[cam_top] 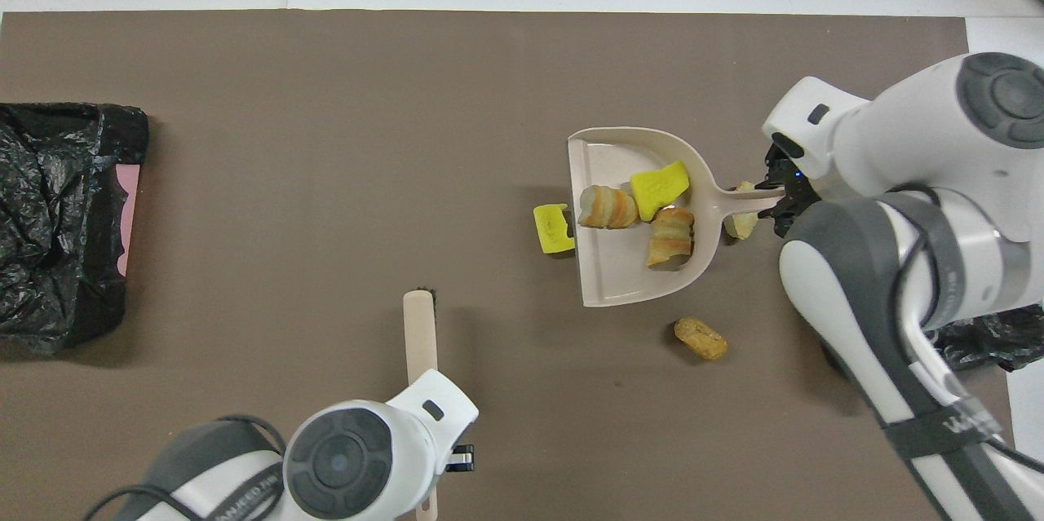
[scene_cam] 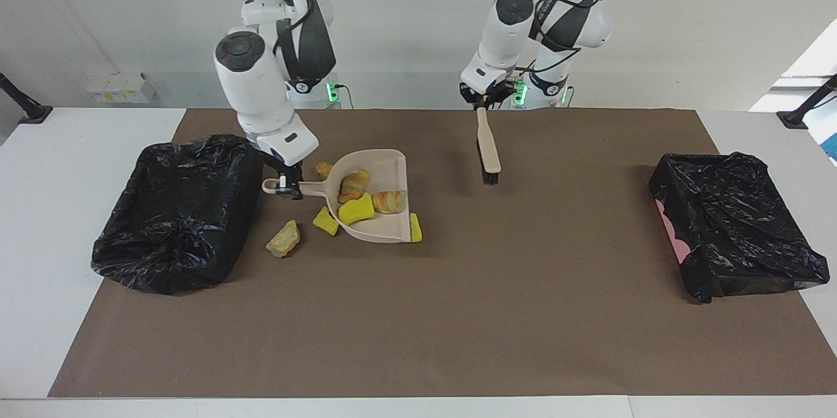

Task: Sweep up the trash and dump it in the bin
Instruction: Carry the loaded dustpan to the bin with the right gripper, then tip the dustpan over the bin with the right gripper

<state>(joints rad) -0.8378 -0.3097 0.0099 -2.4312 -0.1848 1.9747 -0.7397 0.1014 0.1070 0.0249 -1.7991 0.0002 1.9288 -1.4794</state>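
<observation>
Dustpan lifted with three scraps aboard

The right end effector (scene_cam: 288, 184) grips the handle of the dustpan (scene_cam: 386, 166), carrying trash (scene_cam: 356, 209) beside the black-bagged bin (scene_cam: 176, 209); other scraps lie on the worktop (scene_cam: 418, 313). The left end effector (scene_cam: 482, 103) clamps the brush (scene_cam: 488, 150), raised.

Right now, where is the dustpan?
The dustpan hangs by its handle from the right gripper, raised over the mat beside the black bin at the right arm's end.

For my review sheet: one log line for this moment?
right gripper: holds loaded beige plastic dustpan | left gripper: holds wooden-handled black-bristled brush
</observation>
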